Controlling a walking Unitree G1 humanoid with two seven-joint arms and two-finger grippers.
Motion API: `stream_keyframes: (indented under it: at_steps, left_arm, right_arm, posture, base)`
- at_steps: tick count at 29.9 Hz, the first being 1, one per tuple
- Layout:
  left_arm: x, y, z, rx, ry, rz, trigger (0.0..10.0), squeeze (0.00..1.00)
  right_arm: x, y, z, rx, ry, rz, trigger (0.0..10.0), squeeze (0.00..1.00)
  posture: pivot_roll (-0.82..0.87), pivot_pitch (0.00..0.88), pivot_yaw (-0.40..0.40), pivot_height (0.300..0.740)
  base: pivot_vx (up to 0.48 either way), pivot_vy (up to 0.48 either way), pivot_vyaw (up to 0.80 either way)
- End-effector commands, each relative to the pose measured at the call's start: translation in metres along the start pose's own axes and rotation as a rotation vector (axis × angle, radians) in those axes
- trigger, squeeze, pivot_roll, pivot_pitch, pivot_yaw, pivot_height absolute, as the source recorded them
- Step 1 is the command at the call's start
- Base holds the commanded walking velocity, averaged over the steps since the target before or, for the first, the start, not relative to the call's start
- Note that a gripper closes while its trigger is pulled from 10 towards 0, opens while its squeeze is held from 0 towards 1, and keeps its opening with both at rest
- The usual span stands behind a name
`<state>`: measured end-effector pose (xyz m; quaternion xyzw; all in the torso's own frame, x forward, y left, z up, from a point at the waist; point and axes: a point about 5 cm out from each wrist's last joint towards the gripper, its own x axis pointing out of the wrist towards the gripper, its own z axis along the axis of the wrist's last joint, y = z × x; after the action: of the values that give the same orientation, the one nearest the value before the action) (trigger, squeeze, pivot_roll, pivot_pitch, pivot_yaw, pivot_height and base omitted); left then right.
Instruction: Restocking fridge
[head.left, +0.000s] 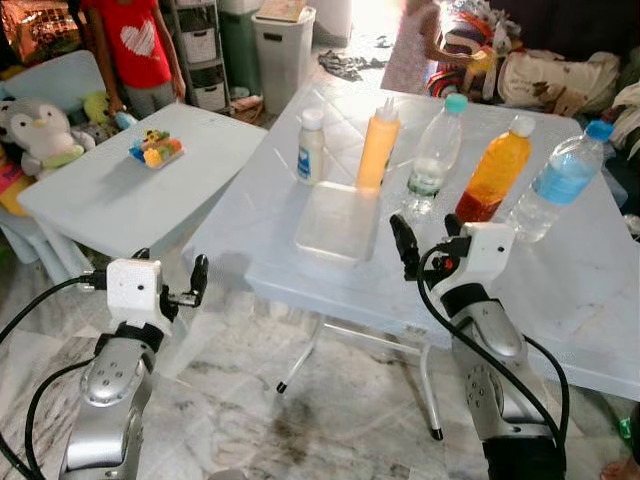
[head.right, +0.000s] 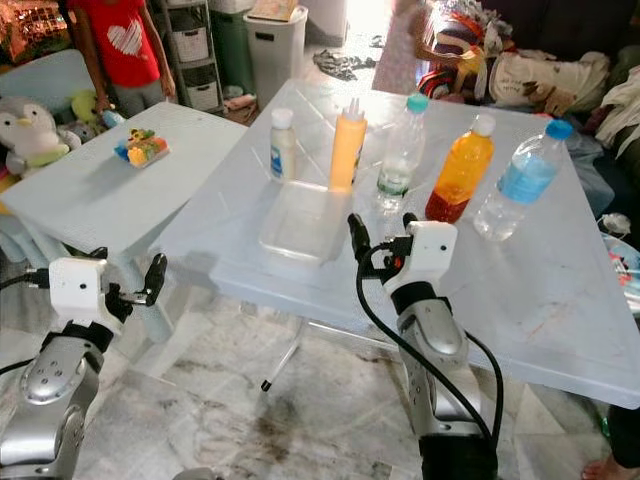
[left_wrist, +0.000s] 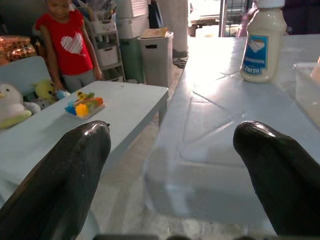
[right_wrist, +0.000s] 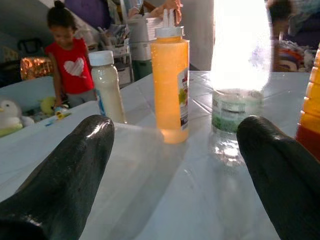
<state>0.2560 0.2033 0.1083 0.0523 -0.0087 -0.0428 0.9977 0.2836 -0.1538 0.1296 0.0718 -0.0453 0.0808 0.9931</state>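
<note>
On the white folding table (head.left: 560, 290) stand a white mayonnaise bottle (head.left: 311, 146), an orange squeeze bottle (head.left: 378, 146), a clear water bottle with a teal cap (head.left: 436, 155), an orange juice bottle (head.left: 494, 170) and a blue-labelled water bottle (head.left: 562, 180). In front of them lies a clear plastic container (head.left: 338, 222). My right gripper (head.left: 428, 238) hovers open over the table's near edge, beside the container, pointing at the squeeze bottle (right_wrist: 170, 82) and the clear bottle (right_wrist: 235, 100). My left gripper (head.left: 172, 270) is open and empty, low and left of the table's corner.
A low pale table (head.left: 90, 200) at the left holds a tray of coloured toys (head.left: 156, 150). A penguin plush (head.left: 45, 130) sits beside it and a person in a red shirt (head.left: 135, 45) stands behind. The folding table's legs (head.left: 300, 365) stand on marble floor. Bins and clutter line the back.
</note>
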Motion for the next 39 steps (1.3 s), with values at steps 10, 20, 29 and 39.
stream_keyframes:
  at_steps: [10, 20, 29, 39]
  left_arm:
    - [0.003, -0.002, 0.003, -0.027, -0.012, -0.012, 10.0, 0.0]
    - [0.002, -0.004, 0.003, -0.029, -0.013, -0.021, 10.0, 0.0]
    - [0.001, -0.003, 0.003, -0.02, -0.014, -0.03, 10.0, 0.0]
    - [0.002, -0.004, 0.003, -0.018, -0.014, -0.046, 10.0, 0.0]
  right_arm:
    - [0.002, 0.009, 0.006, -0.016, -0.033, 0.008, 10.0, 0.0]
    - [0.001, 0.012, 0.003, -0.015, -0.027, 0.005, 10.0, 0.0]
    - [-0.002, 0.011, 0.005, -0.049, -0.04, -0.051, 10.0, 0.0]
    - [-0.011, -0.019, 0.005, -0.071, -0.028, -0.248, 10.0, 0.0]
  posture:
    - [0.03, 0.041, -0.023, 0.74]
    - [0.03, 0.04, -0.027, 0.74]
    - [0.03, 0.039, -0.031, 0.74]
    - [0.03, 0.022, -0.028, 0.74]
  base:
    - [0.364, 0.304, -0.4]
    - [0.028, 0.067, 0.0]
    - [0.0, 0.0, 0.0]
    - [0.0, 0.0, -0.08]
